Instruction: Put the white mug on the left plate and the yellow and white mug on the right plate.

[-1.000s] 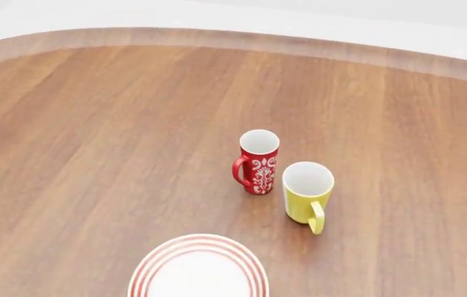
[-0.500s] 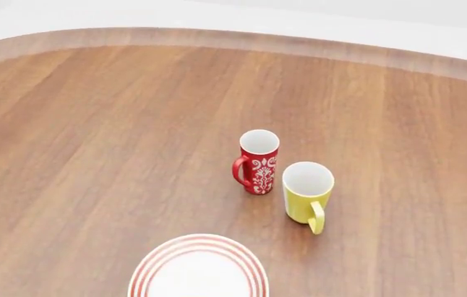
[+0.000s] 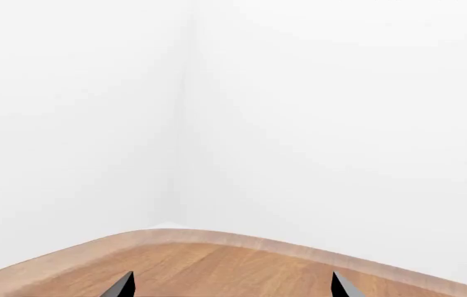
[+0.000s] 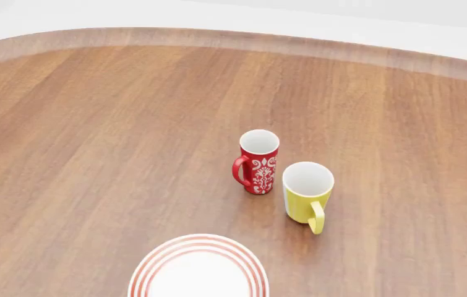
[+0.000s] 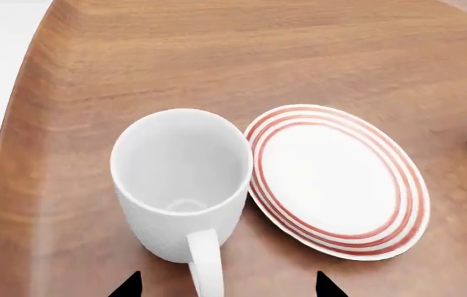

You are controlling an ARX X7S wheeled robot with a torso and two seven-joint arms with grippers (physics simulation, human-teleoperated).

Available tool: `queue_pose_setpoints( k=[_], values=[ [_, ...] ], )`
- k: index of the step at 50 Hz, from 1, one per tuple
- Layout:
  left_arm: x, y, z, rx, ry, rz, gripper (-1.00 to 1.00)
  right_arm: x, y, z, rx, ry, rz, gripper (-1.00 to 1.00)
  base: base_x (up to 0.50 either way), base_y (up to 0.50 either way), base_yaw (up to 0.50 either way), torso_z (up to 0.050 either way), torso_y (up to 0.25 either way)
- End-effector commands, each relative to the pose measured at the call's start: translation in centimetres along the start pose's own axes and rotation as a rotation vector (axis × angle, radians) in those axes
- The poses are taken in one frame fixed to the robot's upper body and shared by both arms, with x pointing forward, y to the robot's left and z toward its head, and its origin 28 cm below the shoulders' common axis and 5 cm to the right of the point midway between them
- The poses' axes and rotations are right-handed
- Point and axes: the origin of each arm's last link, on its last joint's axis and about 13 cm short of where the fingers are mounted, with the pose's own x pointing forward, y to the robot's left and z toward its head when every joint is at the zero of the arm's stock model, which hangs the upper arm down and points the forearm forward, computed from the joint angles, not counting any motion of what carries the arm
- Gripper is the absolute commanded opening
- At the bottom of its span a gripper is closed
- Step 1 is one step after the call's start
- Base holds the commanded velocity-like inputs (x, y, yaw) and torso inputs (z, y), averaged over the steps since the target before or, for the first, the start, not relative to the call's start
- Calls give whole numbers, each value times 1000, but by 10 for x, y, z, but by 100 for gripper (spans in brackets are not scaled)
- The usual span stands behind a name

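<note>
the left pincer (image 3: 229, 291) stood wide and empty, aimed past the brown wooden counter (image 3: 216, 269) edge at a blank wall. the right pincer (image 5: 225, 288), tips wide too, held nothing; the large plain white ceramic mug (image 5: 181, 182) stood upright just ahead, handle toward it for gripping, touching a red-ringed white plate (image 5: 336, 179). the small yellow mug with white inside (image 4: 307, 192) stood apart, beside a slim red patterned mug (image 4: 257, 162).

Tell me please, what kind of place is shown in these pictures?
Probably a simulated tabletop test scene, not a real room. A rounded wooden table stands before bare white walls, and it holds only tableware: a red-ringed plate, a white mug, a red patterned mug and a yellow mug.
</note>
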Motion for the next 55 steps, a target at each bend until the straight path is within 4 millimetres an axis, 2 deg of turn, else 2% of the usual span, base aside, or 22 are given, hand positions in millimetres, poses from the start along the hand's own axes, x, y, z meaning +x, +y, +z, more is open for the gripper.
queue_pose_setpoints(
  k=[1, 36, 55],
  values=[
    [-1, 0, 0, -2, -3, 0, 100, 16, -2, -14, 17, 64, 51, 100, 0, 0, 0, 0, 0],
    [-1, 1, 4, -10, -13, 4, 100, 31, -9, -13, -23, 129, 136, 100, 0, 0, 0, 0, 0],
    [-4, 1, 4, -12, -14, 4, 100, 39, -18, -17, 8, 129, 117, 100, 0, 0, 0, 0, 0]
  ],
)
